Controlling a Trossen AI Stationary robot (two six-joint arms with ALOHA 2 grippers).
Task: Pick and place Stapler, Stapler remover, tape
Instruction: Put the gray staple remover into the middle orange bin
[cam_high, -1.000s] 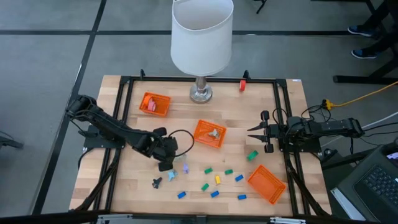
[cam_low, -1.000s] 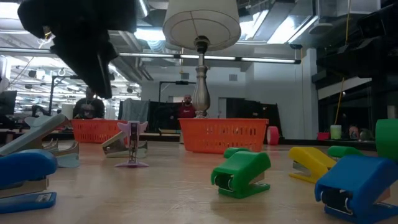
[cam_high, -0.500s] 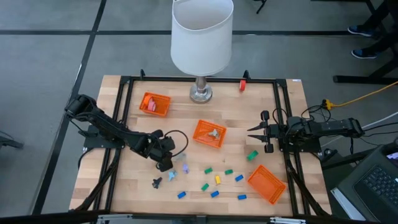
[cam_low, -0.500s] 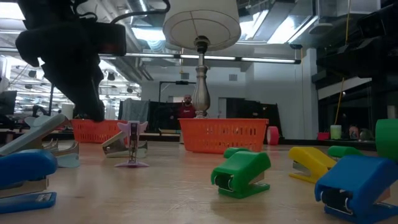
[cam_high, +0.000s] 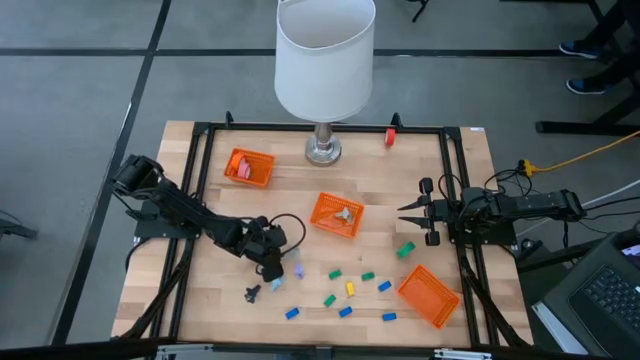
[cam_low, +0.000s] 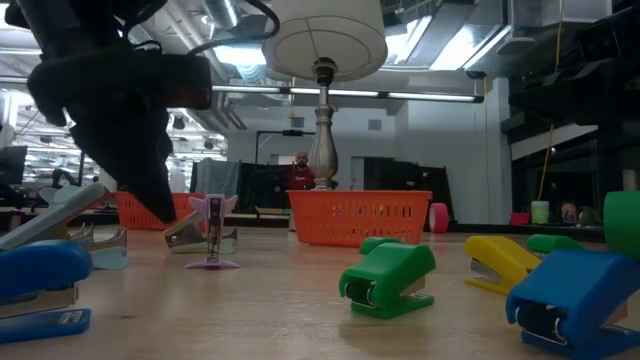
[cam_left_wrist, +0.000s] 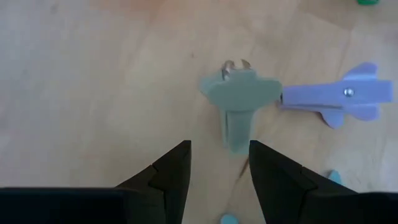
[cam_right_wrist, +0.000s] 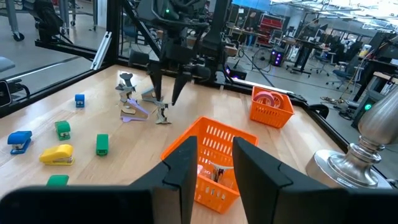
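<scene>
**Left gripper poised over a grey staple remover**

The left gripper (cam_high: 272, 268) hangs low over the near-left part of the table (cam_high: 220, 300), its two fingers (cam_left_wrist: 171, 171) spread apart with nothing between them. Just ahead of the fingertips lies a grey-green staple remover (cam_left_wrist: 239, 106), and a lilac staple remover (cam_left_wrist: 339, 99) touches its side. A dark staple remover (cam_high: 252, 293) sits a little nearer the table's front edge.

The right gripper (cam_high: 405, 211) waits at the right side of the table, its fingers drawn close together and empty.

Pink tape (cam_high: 241, 169) rests inside the far-left orange basket (cam_high: 250, 168). A second orange basket (cam_high: 337, 216) stands at the centre with a pale metal piece in it, and a third (cam_high: 429, 296) lies near right. Small blue, green and yellow staplers (cam_high: 350, 288) are scattered along the near edge. A white-shaded lamp (cam_high: 323, 60) stands at the far edge.
</scene>
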